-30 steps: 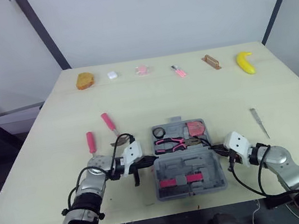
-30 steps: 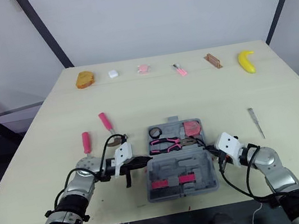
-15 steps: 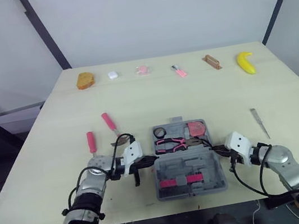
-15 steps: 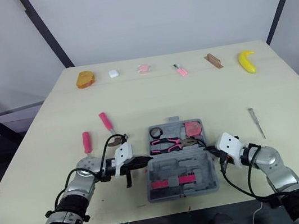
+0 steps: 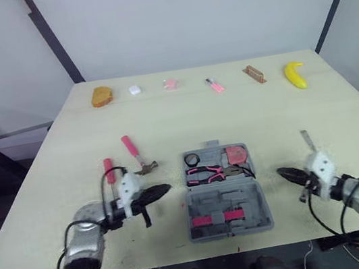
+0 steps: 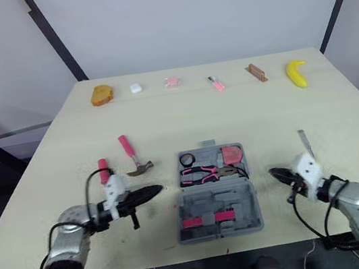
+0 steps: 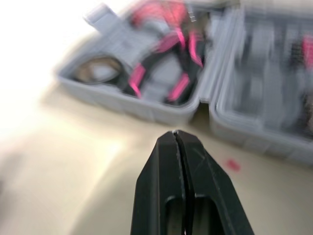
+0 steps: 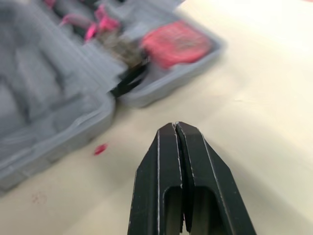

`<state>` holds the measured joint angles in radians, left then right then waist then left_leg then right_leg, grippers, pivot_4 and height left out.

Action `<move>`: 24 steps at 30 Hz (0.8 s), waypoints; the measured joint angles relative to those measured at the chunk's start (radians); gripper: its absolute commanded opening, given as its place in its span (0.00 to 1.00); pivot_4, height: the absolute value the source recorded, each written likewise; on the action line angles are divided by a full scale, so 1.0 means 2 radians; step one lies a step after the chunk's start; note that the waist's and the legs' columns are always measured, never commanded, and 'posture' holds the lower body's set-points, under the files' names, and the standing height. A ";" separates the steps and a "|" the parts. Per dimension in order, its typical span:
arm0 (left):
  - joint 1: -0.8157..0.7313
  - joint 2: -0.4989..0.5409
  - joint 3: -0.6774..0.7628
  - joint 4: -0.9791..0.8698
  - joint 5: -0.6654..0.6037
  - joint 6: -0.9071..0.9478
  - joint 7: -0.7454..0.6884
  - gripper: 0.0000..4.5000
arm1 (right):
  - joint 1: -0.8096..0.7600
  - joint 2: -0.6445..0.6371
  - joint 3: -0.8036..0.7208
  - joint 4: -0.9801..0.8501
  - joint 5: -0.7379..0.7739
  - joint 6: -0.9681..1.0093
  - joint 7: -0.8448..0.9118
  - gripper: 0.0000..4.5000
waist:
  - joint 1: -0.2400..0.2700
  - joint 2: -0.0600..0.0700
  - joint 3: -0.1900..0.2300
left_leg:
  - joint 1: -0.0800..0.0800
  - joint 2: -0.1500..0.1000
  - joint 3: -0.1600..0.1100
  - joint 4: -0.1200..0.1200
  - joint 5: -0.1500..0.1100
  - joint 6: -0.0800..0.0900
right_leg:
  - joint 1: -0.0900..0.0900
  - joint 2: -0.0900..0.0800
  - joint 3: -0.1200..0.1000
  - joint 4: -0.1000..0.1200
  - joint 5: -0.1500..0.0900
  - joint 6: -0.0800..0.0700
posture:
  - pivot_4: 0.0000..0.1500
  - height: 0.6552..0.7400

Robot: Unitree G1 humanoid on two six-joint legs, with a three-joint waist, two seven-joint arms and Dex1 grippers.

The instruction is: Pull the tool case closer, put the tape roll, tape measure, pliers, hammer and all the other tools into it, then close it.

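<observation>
Left gripper and right gripper: fingers closed, empty. Hammer: stiff, head-heavy; probably best taken mid-handle.

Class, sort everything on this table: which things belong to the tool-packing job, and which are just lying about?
Job: tool case, pliers, tape roll, tape measure, hammer, pink-handled screwdriver, slim metal tool.

Lying about: bread, white block, pink lump, pink stick, brown bar, banana.
</observation>
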<state>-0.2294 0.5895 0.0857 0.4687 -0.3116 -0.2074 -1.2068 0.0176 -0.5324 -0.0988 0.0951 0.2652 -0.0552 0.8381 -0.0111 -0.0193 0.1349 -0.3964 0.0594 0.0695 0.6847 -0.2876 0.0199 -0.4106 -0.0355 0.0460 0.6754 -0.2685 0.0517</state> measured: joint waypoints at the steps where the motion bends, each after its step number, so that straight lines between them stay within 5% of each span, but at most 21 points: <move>1: 0.012 0.004 0.020 -0.014 -0.016 0.016 0.010 0.00 | 0.011 0.000 -0.016 -0.005 0.012 0.002 -0.005 0.01 | 0.000 0.000 0.000 | 0.000 0.000 0.000 0.000 0.000 0.000 | 0.000 0.000 0.000 0.000 0.000 0.000 | 1.00 1.00; 6: 0.063 -0.005 0.107 -0.071 -0.075 0.057 0.083 0.00 | 0.056 0.006 -0.085 -0.011 0.050 0.000 -0.030 0.01 | 0.000 0.000 0.000 | 0.000 0.000 0.000 0.000 0.000 0.000 | 0.000 0.000 0.000 0.000 0.000 0.000 | 1.00 1.00; 9: 0.101 -0.005 0.154 -0.073 -0.090 0.061 0.116 0.18 | 0.088 0.005 -0.124 -0.007 0.064 -0.003 -0.033 0.00 | -0.002 0.000 0.000 | 0.001 0.000 0.000 -0.001 0.000 0.000 | 0.000 0.000 0.000 0.000 0.000 0.000 | 1.00 1.00; 13: 0.166 -0.002 0.204 -0.068 -0.097 0.064 0.139 0.56 | 0.130 0.004 -0.178 0.007 0.084 -0.009 -0.038 0.00 | -0.002 0.000 0.000 | 0.001 0.000 0.001 -0.001 0.000 0.000 | 0.000 0.000 0.000 -0.001 0.000 0.000 | 1.00 1.00; 17: 0.200 0.007 0.236 -0.043 -0.097 0.064 0.148 0.96 | 0.151 0.005 -0.219 0.029 0.103 -0.010 -0.045 0.37 | 0.000 0.000 0.000 | 0.001 0.000 0.001 -0.001 0.000 0.000 | 0.000 0.000 0.000 -0.001 0.000 0.000 | 1.00 1.00; 21: 0.216 0.027 0.256 -0.008 -0.095 0.061 0.148 1.00 | 0.162 0.010 -0.254 0.047 0.122 -0.006 -0.056 0.83 | 0.000 0.000 0.000 | 0.001 0.000 0.001 -0.001 0.000 0.000 | 0.000 0.000 0.000 -0.001 -0.001 -0.002 | 1.00 1.00; 23: 0.214 0.039 0.259 0.031 -0.092 0.047 0.144 1.00 | 0.168 0.008 -0.262 0.075 0.122 -0.012 -0.053 0.99 | 0.000 -0.001 0.000 | 0.001 0.000 0.001 -0.001 0.000 0.000 | 0.000 0.000 0.000 -0.001 -0.001 -0.002 | 1.00 1.00; 24: 0.216 0.042 0.263 0.044 -0.090 0.045 0.143 1.00 | 0.171 0.008 -0.268 0.087 0.121 -0.013 -0.053 0.99 | 0.000 -0.001 0.000 | 0.001 0.000 0.001 -0.001 0.000 0.000 | 0.000 0.000 0.000 -0.001 -0.001 -0.002 | 1.00 1.00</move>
<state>0.2016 0.6741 0.6108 0.5568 -0.4924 -0.1182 -0.9208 0.3603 -0.5164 -0.6339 0.2685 0.5077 -0.0818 0.7331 -0.0116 -0.0211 0.1340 -0.3946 0.0593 0.0709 0.6823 -0.2878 0.0198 -0.4100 -0.0362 0.0463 0.6726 -0.2708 0.0482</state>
